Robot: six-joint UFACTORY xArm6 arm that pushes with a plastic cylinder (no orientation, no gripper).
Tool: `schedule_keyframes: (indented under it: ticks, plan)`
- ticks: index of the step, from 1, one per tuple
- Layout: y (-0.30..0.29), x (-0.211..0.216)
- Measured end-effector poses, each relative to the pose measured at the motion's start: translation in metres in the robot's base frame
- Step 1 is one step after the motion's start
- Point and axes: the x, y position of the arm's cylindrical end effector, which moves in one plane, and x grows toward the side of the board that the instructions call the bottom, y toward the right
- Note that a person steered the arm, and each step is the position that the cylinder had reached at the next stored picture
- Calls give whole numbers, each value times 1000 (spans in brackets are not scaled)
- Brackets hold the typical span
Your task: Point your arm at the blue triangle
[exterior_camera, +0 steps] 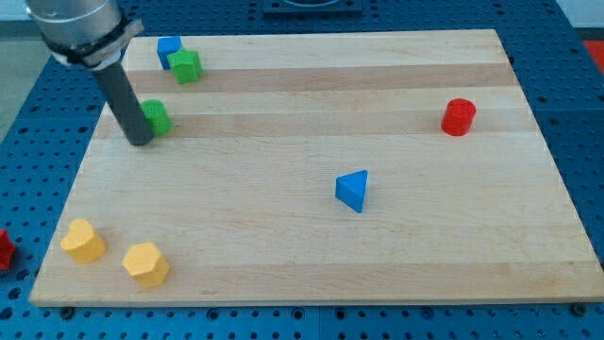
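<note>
The blue triangle lies on the wooden board, right of the middle. My tip rests on the board at the view's left, touching the left side of a green block. The tip is far to the left of the blue triangle and a little above it in the view.
A blue block and a green block sit together at the top left. A red cylinder stands at the right. Two yellow blocks lie at the bottom left. A red piece lies off the board's left edge.
</note>
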Motion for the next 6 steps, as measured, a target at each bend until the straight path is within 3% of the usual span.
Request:
schedule_keyframes:
  ticks: [2,3,4,5,6]
  plan:
    - [32,-66]
    - [42,-63]
    - [159,-50]
    - [298,0]
    - [342,75]
